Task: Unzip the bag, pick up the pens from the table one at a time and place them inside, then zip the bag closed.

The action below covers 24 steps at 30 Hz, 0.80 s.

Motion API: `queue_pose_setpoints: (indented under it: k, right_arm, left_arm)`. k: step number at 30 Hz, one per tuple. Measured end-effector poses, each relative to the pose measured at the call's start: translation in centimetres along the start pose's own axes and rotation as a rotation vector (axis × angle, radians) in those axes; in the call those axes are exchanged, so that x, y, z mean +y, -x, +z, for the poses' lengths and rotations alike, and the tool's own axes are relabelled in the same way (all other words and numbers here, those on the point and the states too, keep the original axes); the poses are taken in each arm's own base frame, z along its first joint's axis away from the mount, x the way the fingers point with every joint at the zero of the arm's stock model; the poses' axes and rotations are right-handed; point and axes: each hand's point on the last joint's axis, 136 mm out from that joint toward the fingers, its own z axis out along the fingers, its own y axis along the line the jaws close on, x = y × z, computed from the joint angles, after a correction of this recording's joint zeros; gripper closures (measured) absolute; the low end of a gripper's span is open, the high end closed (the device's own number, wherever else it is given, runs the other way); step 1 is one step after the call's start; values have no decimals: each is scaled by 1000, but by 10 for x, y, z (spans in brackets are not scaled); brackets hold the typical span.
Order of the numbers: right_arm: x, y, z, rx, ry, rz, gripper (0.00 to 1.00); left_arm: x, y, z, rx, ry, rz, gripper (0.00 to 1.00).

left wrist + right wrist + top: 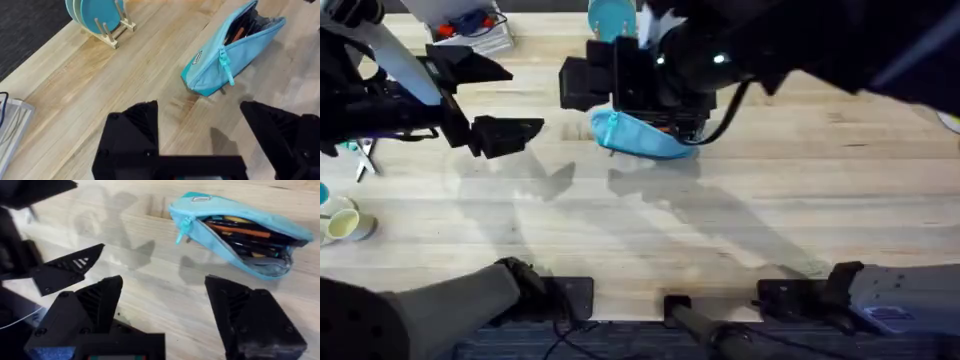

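The light-blue bag lies on the table at the back centre, its zipper open. In the right wrist view the bag gapes, with several pens, dark and orange, lying inside. They also show through the opening of the bag as pens in the left wrist view. My right gripper hovers open just above and left of the bag, with nothing between its fingers. My left gripper hangs open farther left, empty, its fingers wide apart.
A teal disc on a wooden stand stands behind the bag. Scissors and cups lie at the left edge. A wire tray sits at the back left. Bare wood stretches across the middle and right.
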Motion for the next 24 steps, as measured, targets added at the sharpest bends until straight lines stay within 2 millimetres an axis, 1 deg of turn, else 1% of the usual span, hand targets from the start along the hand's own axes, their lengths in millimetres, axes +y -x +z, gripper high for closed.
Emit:
queue_pose_setpoints:
  k: [2,5,11,14,24]
  right_arm:
    - [0,-1,4,1,-31,-11,5]
    - [1,1,5,-16,-62,-26,6]
    - [12,7,-5,-74,-73,-56,7]
    - [13,5,-5,-79,-85,-63,5]
    - [2,-4,17,-36,-161,-81,5]
  left_arm:
    - [0,0,0,0,0,0,9]
    - [0,0,0,0,1,1,10]
    - [0,0,0,0,1,2,10]
    - [0,0,0,0,1,2,10]
    - [0,0,0,0,1,2,10]
